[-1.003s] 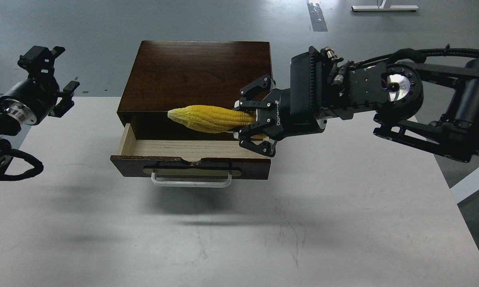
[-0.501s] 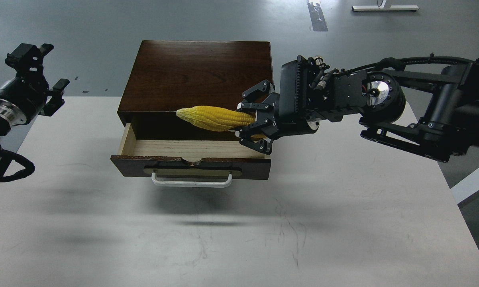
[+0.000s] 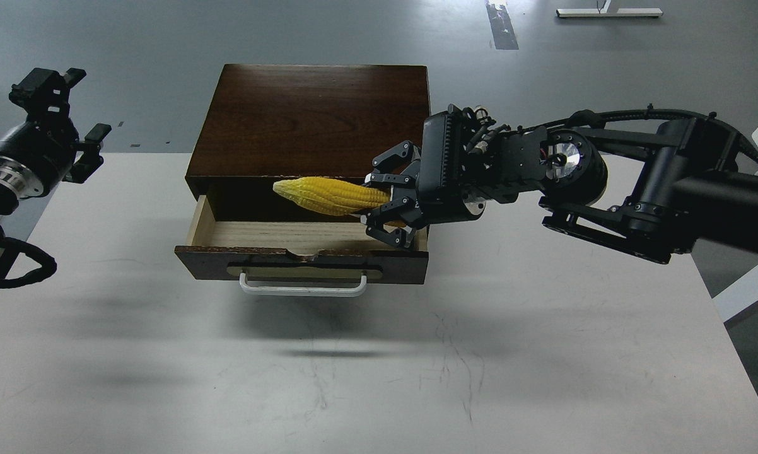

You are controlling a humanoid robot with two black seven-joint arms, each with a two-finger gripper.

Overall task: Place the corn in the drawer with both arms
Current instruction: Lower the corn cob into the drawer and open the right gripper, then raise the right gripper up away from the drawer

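Note:
The yellow corn (image 3: 328,195) lies level in my right gripper (image 3: 388,205), which is shut on its thick end. Its tapered tip points left. It hangs over the open drawer (image 3: 303,243) of the dark brown wooden box (image 3: 316,116). The drawer is pulled out, its pale wood inside showing with nothing seen lying in it, and its white bar handle (image 3: 303,287) faces me. My left gripper (image 3: 60,120) is far to the left, off the table's left edge and away from the box, with its fingers spread and nothing in them.
The box stands at the back middle of the white table (image 3: 379,353). Grey floor lies beyond the table, with a white table leg (image 3: 741,296) at the right edge.
My right gripper has carried the corn down and to the left, lower over the drawer's opening. My left arm drew back to the left and up, then stayed.

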